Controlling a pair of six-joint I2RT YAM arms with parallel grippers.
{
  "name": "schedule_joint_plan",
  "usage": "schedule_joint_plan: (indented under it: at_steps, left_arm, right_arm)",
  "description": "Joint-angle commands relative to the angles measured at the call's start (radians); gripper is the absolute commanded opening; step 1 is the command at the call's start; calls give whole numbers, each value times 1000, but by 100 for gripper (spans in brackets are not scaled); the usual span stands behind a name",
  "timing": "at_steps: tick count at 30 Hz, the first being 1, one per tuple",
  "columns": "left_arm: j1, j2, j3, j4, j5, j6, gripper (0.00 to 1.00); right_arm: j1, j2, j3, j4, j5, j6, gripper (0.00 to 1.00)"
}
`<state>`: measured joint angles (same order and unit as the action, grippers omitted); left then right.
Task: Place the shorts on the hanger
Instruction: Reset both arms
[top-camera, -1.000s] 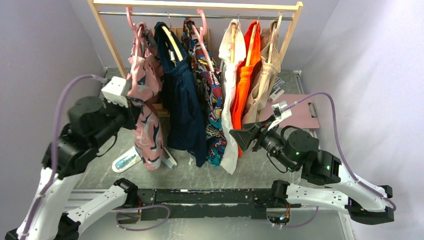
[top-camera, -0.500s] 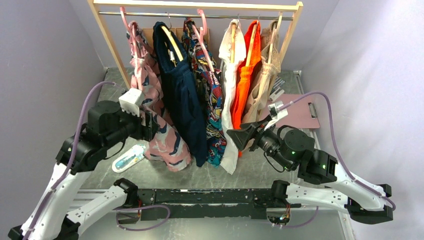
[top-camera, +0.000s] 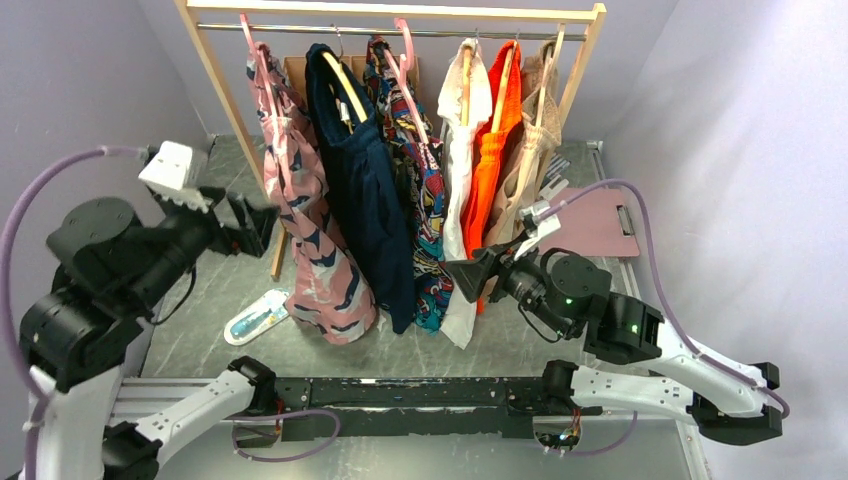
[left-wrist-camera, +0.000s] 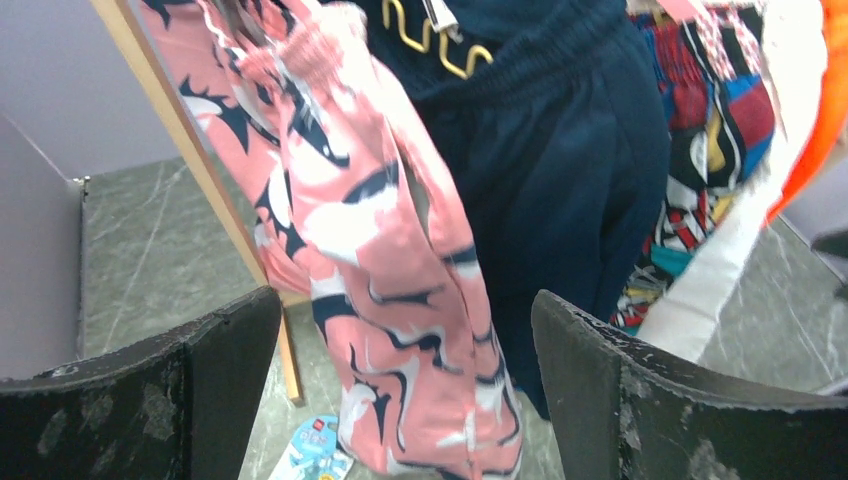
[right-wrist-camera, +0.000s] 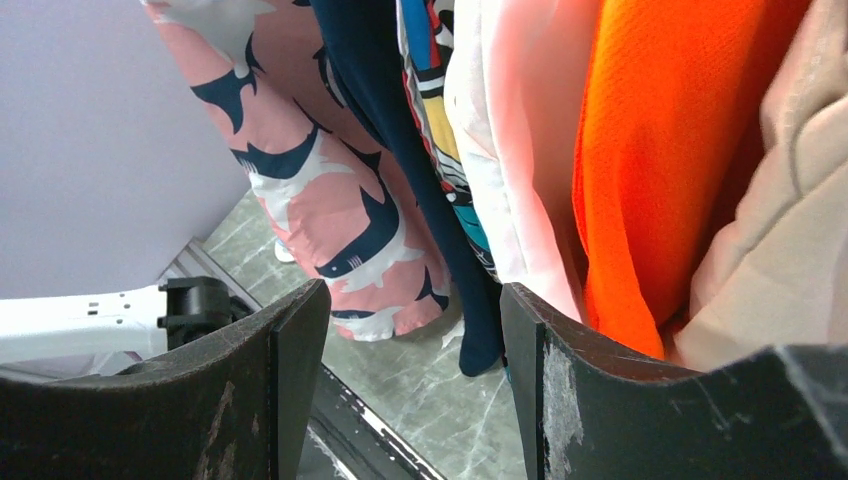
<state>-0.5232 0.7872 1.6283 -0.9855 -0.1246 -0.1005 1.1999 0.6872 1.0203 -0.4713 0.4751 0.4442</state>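
Note:
The pink shorts (top-camera: 318, 250) with navy and white waves hang free from the pale-pink hanger (top-camera: 258, 62), whose hook sits at the left end of the rail. My left gripper (top-camera: 254, 224) stands open just left of them and touches nothing. In the left wrist view the shorts (left-wrist-camera: 380, 250) hang beyond the wide-apart fingers (left-wrist-camera: 225, 375), not between them. My right gripper (top-camera: 470, 280) is open low by the white garment, with nothing in it. The right wrist view shows the shorts (right-wrist-camera: 330, 200) further off to the left.
A wooden rack (top-camera: 215, 75) carries a navy garment (top-camera: 365, 210), a multicolour one (top-camera: 425, 190), then white (top-camera: 458, 180), orange (top-camera: 492, 160) and beige ones. A small blue-and-white packet (top-camera: 256, 318) lies on the grey table under the shorts. A pink clipboard (top-camera: 592, 225) lies at the right.
My left gripper opened, let go of the shorts and drew back to the left. The shorts swung back and now hang straight. The right gripper crept slightly left.

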Motion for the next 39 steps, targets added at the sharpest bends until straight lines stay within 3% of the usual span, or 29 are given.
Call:
schedule_joint_plan:
  at_steps: [1, 7, 12, 22, 25, 30, 33, 39]
  left_arm:
    - [6, 134, 64, 57, -93, -31, 97]
    - [6, 181, 27, 194, -73, -111, 93]
    - [6, 213, -14, 264, -201, -88, 89]
    - [7, 288, -58, 347, -190, 34, 68]
    - [6, 296, -68, 373, -213, 79, 55]
    - [6, 286, -105, 451, -187, 168, 23]
    - [7, 271, -123, 502, -152, 216, 9]
    - [6, 246, -132, 585, -98, 269, 7]
  right_arm:
    - [0, 28, 32, 19, -24, -5, 67]
    - [0, 59, 56, 10, -39, -2, 67]
    - [0, 65, 75, 0, -42, -8, 67]
    - [1, 36, 62, -8, -29, 2, 67]
    - [0, 22, 54, -14, -25, 8, 67]
    - [-1, 8, 52, -28, -15, 12, 67]
    - [-1, 3, 47, -29, -15, 15, 67]
    - [0, 8, 53, -33, -13, 15, 67]
